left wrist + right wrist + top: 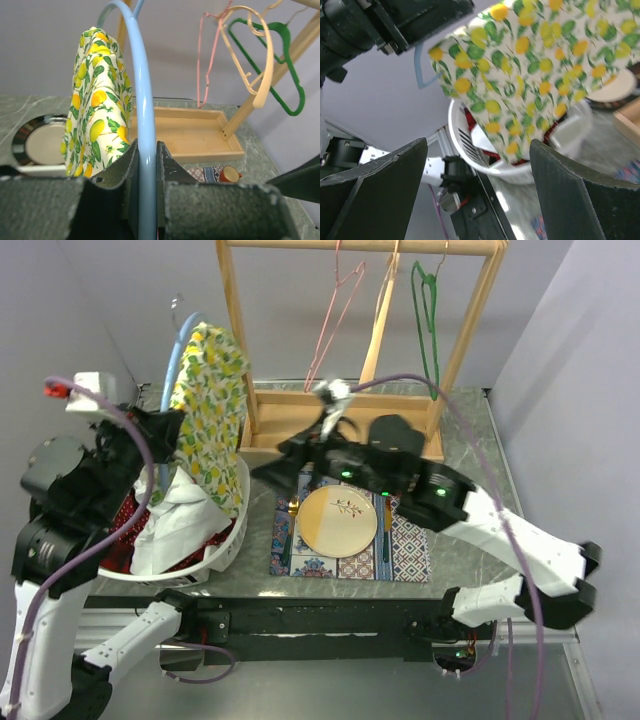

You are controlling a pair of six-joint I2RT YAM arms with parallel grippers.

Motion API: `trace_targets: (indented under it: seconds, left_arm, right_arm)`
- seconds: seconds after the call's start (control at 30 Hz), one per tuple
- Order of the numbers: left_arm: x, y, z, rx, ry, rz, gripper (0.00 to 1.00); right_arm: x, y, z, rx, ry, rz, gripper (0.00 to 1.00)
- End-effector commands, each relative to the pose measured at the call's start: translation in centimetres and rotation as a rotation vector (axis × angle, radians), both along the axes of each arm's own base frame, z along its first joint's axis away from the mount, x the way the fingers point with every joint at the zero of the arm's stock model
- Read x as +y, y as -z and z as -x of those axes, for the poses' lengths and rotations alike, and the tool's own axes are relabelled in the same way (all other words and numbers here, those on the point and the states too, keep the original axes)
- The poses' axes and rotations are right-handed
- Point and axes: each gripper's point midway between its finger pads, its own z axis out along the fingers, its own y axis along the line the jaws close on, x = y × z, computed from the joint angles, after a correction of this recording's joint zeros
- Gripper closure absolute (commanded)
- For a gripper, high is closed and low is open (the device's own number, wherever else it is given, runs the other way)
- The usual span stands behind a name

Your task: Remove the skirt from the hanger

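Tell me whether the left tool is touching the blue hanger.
Touching. The left wrist view shows the left tool shut on the blue hanger, with the rod pressed against both inner faces and no gap on either side.

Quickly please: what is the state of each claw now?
Left claw: closed on the blue hanger.
Right claw: open, holding nothing.

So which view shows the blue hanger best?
Left wrist: the blue hanger runs large through the left tool, clamped. Top external shows only a thin arc beside the skirt; right wrist, a blurred corner.
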Motion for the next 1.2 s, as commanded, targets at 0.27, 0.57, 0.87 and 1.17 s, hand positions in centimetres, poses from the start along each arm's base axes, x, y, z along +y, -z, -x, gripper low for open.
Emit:
trace_targets:
  seconds: [0.27,0.57,0.87,1.17]
  left_arm:
    - [4.0,-2.3,4.9,-0.065,-0.117,0.08,0.99]
    - [4.9,-2.7,6.0,-0.072,-0.142,0.084,0.99]
    - [11.8,-6.2,8.1,-0.128,-0.472,0.025,0.99]
    - [14.0,-11.0,9.8,-0.246,-0.568,0.05,0.99]
  right_arm:
    - [15.2,-0.1,1.7,-0.159,-0.069,-0.037,0.03]
    - [19.0,3.4,0.5,-0.129,0.016,0.015,0.59]
    - [15.1,10.8,-2.5,-0.048,0.192,0.072,1.0]
    - [17.8,18.8,-1.1,0.032,0.043,0.255,1.0]
